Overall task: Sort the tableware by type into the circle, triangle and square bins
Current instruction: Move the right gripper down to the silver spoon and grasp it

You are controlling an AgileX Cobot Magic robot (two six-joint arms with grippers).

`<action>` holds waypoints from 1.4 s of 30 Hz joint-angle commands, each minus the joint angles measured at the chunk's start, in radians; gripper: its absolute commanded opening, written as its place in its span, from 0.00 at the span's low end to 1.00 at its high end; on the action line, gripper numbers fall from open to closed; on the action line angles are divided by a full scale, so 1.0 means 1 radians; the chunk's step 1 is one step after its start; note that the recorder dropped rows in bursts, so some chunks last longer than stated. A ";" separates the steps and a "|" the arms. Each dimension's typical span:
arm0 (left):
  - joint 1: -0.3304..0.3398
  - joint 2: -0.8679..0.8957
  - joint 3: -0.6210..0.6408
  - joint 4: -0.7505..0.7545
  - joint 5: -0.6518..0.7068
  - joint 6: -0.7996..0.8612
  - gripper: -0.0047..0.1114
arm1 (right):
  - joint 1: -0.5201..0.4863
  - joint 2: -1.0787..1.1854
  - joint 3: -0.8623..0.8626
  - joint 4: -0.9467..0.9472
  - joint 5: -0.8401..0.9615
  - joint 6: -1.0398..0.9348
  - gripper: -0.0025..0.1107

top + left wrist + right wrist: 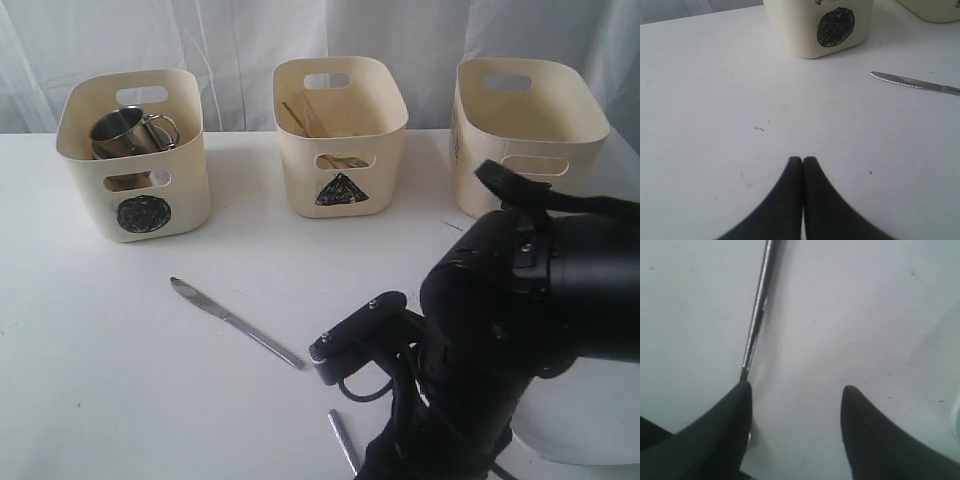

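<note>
The step in hand looks like a cutlery pickup: the right end effector hangs low over the table, fingers spread wide and holding nothing. A slim steel handle, probably the fork though its head is hidden, ends right at one fingertip, not centred in the gap. The next move calls for a sideways shift to straddle it, then closing and a carry to the triangle bin, where the chopsticks lie. The knife lies further left. The left end effector is closed and empty. No writing is readable, only a scribbled circle mark and triangle mark.
</note>
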 commanded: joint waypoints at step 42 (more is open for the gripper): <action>-0.002 -0.005 0.004 -0.007 0.004 -0.004 0.04 | 0.107 0.163 0.131 0.127 -0.304 0.044 0.08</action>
